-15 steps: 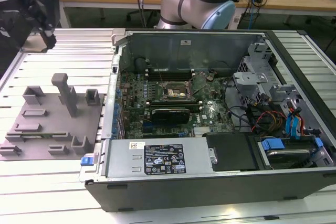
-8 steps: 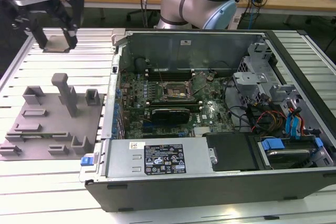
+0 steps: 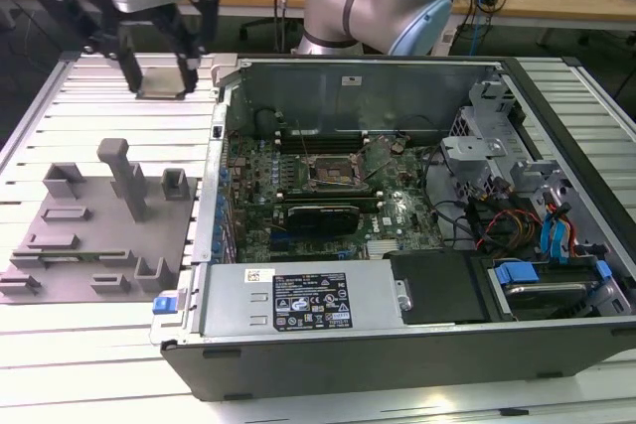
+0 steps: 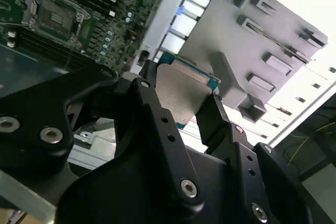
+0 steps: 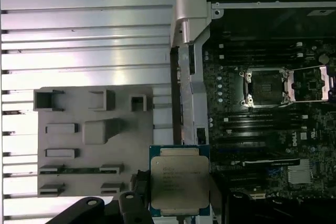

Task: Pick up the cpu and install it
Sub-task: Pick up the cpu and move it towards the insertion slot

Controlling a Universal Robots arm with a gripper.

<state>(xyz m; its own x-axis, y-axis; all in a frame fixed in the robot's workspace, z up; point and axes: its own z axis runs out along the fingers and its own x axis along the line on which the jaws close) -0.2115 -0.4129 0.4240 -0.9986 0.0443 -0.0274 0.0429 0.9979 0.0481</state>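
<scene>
The gripper (image 3: 159, 72) hangs over the slatted table (image 3: 60, 345) at the exterior view's far left, its fingers clamped on two opposite edges of the cpu (image 3: 161, 83); the chip is held in the air, beside the grey fixture tray (image 3: 89, 235). The motherboard socket (image 3: 333, 172) sits inside the open computer case (image 3: 397, 345), well apart to the exterior view's right.
</scene>
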